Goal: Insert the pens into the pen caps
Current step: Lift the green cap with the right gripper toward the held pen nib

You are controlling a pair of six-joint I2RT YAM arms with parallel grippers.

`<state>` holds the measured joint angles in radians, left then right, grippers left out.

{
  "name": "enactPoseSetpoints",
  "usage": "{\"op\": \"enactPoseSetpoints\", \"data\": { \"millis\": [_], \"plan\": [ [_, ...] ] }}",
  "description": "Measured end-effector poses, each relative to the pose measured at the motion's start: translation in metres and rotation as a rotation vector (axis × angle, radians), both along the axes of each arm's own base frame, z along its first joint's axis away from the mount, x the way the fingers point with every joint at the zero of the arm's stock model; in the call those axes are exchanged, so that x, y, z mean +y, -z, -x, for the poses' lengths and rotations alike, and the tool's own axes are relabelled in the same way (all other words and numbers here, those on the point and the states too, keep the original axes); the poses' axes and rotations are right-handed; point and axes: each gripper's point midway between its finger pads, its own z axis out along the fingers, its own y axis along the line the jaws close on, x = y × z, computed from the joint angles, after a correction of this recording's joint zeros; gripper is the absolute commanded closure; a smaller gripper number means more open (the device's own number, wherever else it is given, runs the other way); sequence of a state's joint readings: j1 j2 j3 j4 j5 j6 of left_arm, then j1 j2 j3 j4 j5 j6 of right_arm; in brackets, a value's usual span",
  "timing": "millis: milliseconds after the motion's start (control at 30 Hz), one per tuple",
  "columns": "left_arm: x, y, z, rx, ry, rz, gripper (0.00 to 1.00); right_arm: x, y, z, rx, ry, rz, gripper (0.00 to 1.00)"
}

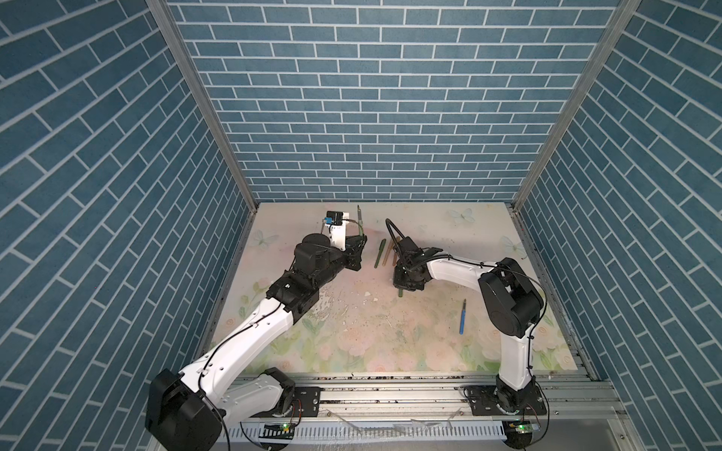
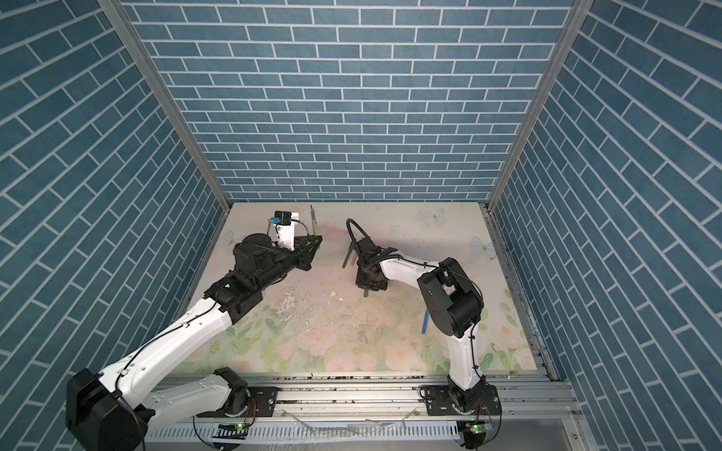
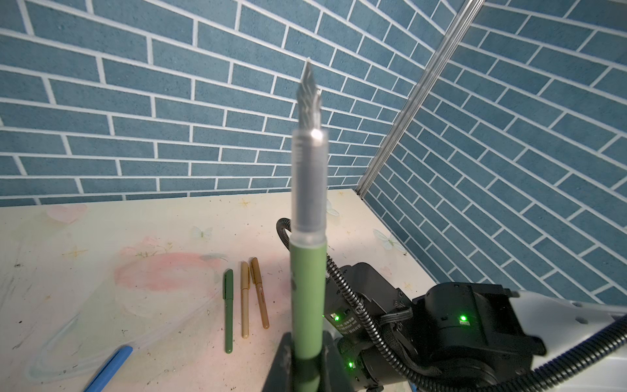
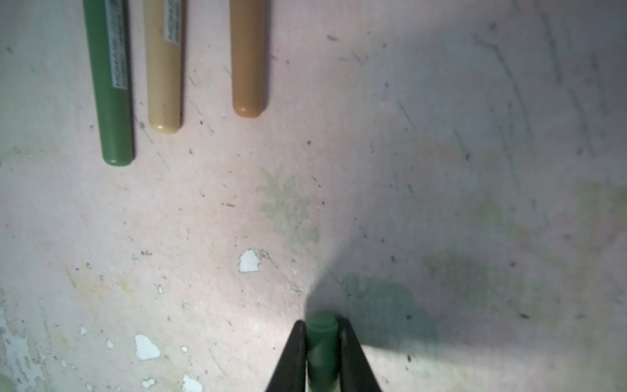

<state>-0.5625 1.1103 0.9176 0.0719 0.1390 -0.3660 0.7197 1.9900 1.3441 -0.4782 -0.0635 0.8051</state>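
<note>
Blue brick walls enclose a floral tabletop (image 1: 351,332). At eleven o'clock the left fingers (image 3: 281,366) clamp a light green pen (image 3: 307,305) upright, nib up; mid-tabletop the right fingers (image 4: 295,353) pinch a dark green cap (image 4: 322,339). At twelve lie three capped pens (image 3: 245,298), at four a blue pen (image 1: 463,316).

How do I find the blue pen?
Start at the flowery table, then go to the right arm's black elbow. The blue pen lies alone near it, away from the three pens in a row, and it is the only blue one.
</note>
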Motion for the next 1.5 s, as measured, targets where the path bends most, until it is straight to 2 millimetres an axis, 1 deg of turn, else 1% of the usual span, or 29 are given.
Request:
{"op": "enactPoseSetpoints", "data": {
  "millis": [133, 233, 300, 367, 433, 500, 567, 600, 767, 833, 900, 967, 1067, 1167, 1267, 1367, 1500],
  "plan": [
    [0.0, 0.0, 0.0, 0.0, 0.0, 0.0, 1.0, 0.0, 0.0, 0.0, -0.004, -0.015, 0.003, 0.86],
    [-0.001, 0.0, 0.001, 0.0, 0.008, 0.002, 1.0, 0.001, -0.001, 0.001, -0.043, -0.031, -0.031, 0.88],
    [-0.003, -0.002, 0.002, -0.006, 0.02, 0.004, 1.0, -0.005, -0.006, 0.007, -0.071, -0.047, -0.044, 0.89],
    [-0.006, -0.004, 0.003, -0.015, 0.04, 0.011, 1.0, -0.009, -0.019, 0.011, -0.122, -0.06, -0.071, 0.89],
    [-0.01, -0.006, 0.006, -0.03, 0.068, 0.022, 1.0, -0.011, -0.041, 0.011, -0.202, -0.074, -0.118, 0.9],
    [-0.015, -0.006, 0.009, -0.041, 0.101, 0.032, 1.0, -0.011, -0.069, 0.008, -0.303, -0.086, -0.177, 0.91],
    [-0.021, -0.006, 0.012, -0.053, 0.145, 0.044, 1.0, -0.012, -0.103, 0.007, -0.423, -0.099, -0.246, 0.91],
    [-0.024, -0.006, 0.013, -0.058, 0.162, 0.049, 1.0, -0.013, -0.117, 0.007, -0.473, -0.1, -0.271, 0.91],
    [-0.042, -0.004, 0.021, -0.069, 0.279, 0.073, 1.0, -0.033, -0.199, 0.01, -0.758, -0.072, -0.375, 0.93],
    [-0.05, 0.0, 0.024, -0.065, 0.327, 0.075, 1.0, -0.043, -0.234, 0.01, -0.867, -0.048, -0.397, 0.93],
    [-0.058, 0.007, 0.027, -0.05, 0.37, 0.07, 1.0, -0.05, -0.263, 0.012, -0.947, -0.035, -0.413, 0.93],
    [-0.066, 0.016, 0.031, -0.032, 0.409, 0.054, 1.0, -0.054, -0.291, 0.012, -1.017, -0.031, -0.426, 0.93],
    [-0.076, 0.025, 0.037, -0.012, 0.458, 0.034, 1.0, -0.055, -0.328, 0.012, -1.098, -0.034, -0.452, 0.93],
    [-0.082, 0.03, 0.042, -0.003, 0.494, 0.017, 1.0, -0.053, -0.361, 0.014, -1.157, -0.041, -0.499, 0.94],
    [-0.088, 0.03, 0.048, -0.01, 0.522, 0.005, 1.0, -0.048, -0.388, 0.017, -1.204, -0.06, -0.557, 0.94],
    [-0.093, 0.031, 0.054, -0.013, 0.548, -0.007, 1.0, -0.041, -0.399, 0.016, -1.22, -0.079, -0.591, 0.94],
    [-0.098, 0.032, 0.06, -0.013, 0.572, -0.02, 1.0, -0.029, -0.395, 0.013, -1.202, -0.115, -0.613, 0.95]
  ]
}}
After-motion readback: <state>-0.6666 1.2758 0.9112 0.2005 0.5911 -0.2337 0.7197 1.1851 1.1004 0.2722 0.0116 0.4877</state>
